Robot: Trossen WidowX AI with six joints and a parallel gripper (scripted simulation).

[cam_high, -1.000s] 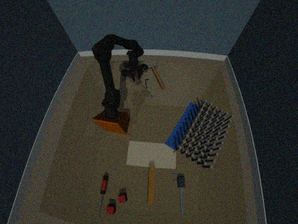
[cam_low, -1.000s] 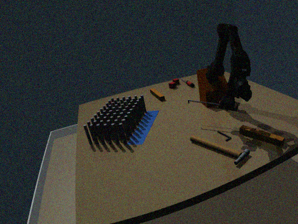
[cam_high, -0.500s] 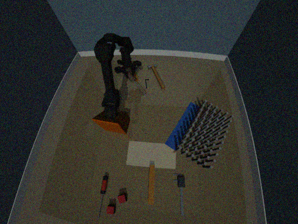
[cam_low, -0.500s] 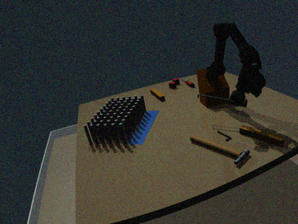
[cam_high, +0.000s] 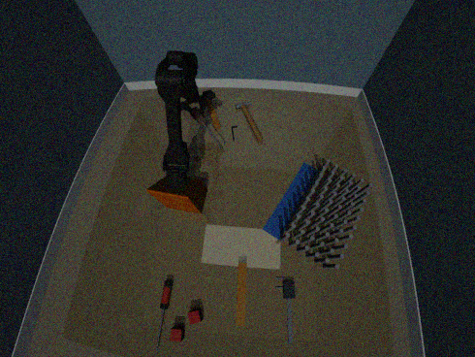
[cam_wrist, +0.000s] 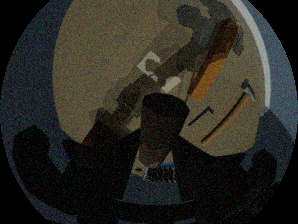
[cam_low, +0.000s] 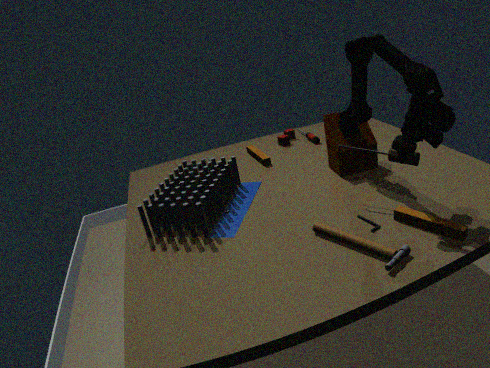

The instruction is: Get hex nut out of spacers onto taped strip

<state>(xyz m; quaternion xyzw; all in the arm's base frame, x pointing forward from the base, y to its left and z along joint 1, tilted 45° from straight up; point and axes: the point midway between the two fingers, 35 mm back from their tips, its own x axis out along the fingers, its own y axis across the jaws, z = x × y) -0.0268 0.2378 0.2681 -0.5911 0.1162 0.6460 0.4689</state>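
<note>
My gripper (cam_high: 195,112) (cam_low: 401,150) (cam_wrist: 156,133) is shut on the dark handle (cam_wrist: 163,125) of a thin-rodded tool. It holds the tool in the air beside the robot's base, away from the spacers. The rod (cam_high: 213,132) (cam_low: 365,149) sticks out over the table; its tip is too small to make out clearly. The metal spacers (cam_high: 330,213) (cam_low: 192,187) stand in a dense block and look upright. The blue taped strip (cam_high: 291,201) (cam_low: 244,207) lies along one side of them, with spacer shadows across it. The hex nut cannot be made out in any view.
A hammer (cam_high: 252,125) (cam_low: 355,241) (cam_wrist: 227,118), a hex key (cam_high: 233,132) (cam_low: 369,221) and a yellow-handled object (cam_low: 420,218) (cam_wrist: 207,80) lie near my arm. A white sheet (cam_high: 228,244), yellow bar (cam_high: 241,296), pronged grey tool (cam_high: 289,288), screwdriver (cam_high: 166,294) and red blocks (cam_high: 194,317) (cam_high: 176,335) lie elsewhere.
</note>
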